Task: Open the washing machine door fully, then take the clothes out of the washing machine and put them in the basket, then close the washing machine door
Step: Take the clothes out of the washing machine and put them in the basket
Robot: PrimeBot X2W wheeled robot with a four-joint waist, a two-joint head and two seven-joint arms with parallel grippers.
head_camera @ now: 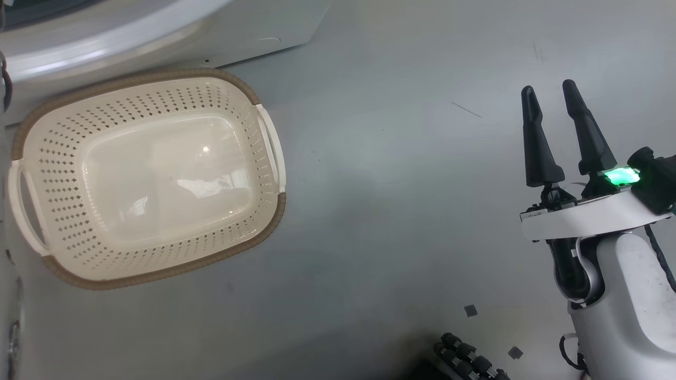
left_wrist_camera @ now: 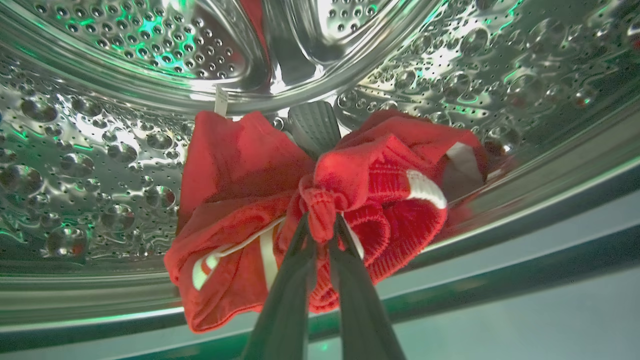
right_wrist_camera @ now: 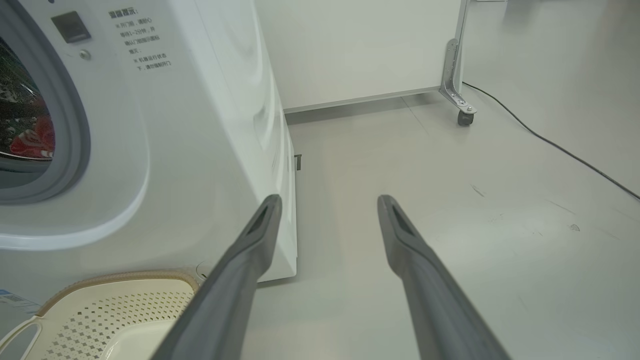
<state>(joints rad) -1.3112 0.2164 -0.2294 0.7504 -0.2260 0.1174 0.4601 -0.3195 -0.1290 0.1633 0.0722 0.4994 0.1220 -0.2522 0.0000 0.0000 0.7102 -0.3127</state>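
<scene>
Left wrist view: left pincer (left_wrist_camera: 321, 220) clamped on a fold of red jersey (left_wrist_camera: 235, 200) (white trim showing) inside the steel drum (left_wrist_camera: 90, 150). Head view: right pincer (head_camera: 548, 87) wide apart, empty; basket (head_camera: 68, 174) on floor (head_camera: 396, 184) beside washing machine (head_camera: 132, 37).

We see grey floor (right_wrist_camera: 400, 165), a white panel (right_wrist_camera: 350, 45) on a caster (right_wrist_camera: 465, 118) at upper right, and a black cable (right_wrist_camera: 550, 143) trailing rightwards.

The basket (head_camera: 158, 76) stands open-topped beside the washing machine (head_camera: 132, 37). Bare floor (head_camera: 396, 184) lies free around the right tool (head_camera: 549, 87).
</scene>
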